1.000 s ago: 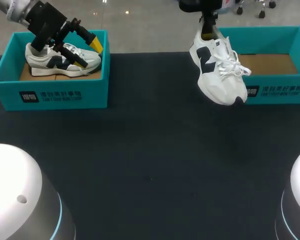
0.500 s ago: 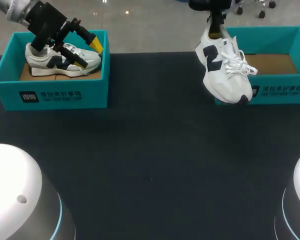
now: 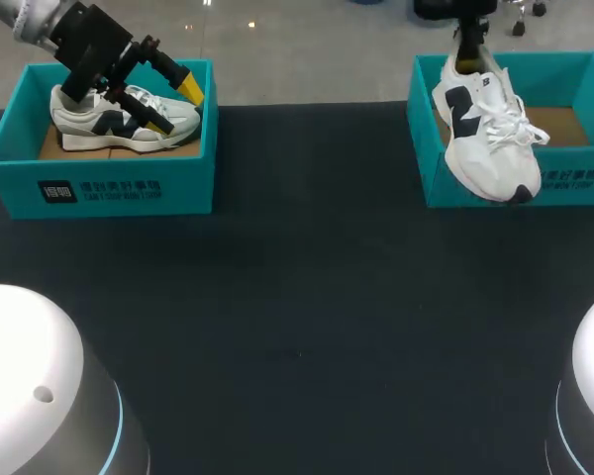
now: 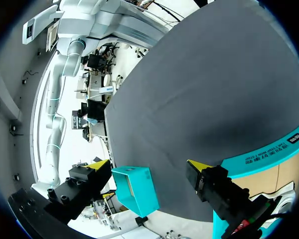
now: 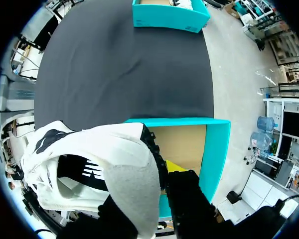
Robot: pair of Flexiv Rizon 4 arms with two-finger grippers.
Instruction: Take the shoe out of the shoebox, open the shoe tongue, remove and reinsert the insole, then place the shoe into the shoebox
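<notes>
A white shoe with dark markings (image 3: 485, 139) hangs toe-down over the front left corner of the right teal shoebox (image 3: 574, 64). My right gripper (image 3: 466, 57) is shut on its heel collar from above. In the right wrist view the shoe (image 5: 89, 164) fills the space beside the gripper (image 5: 162, 174), with the box's cardboard floor (image 5: 182, 142) ahead. My left gripper (image 3: 173, 104) stands open over a second shoe (image 3: 119, 119) lying in the left teal shoebox (image 3: 99, 193). Its open fingers (image 4: 202, 169) show in the left wrist view above that box's wall (image 4: 269, 154).
Dark cloth (image 3: 307, 297) covers the table between the two boxes. My arms' white bases (image 3: 40, 386) sit at the near corners. The left wrist view shows the right box (image 4: 137, 191) far across the cloth.
My right arm has carried the hanging shoe to the right and farther back, from in front of the right box's left end to over that box. The left arm has kept still.
</notes>
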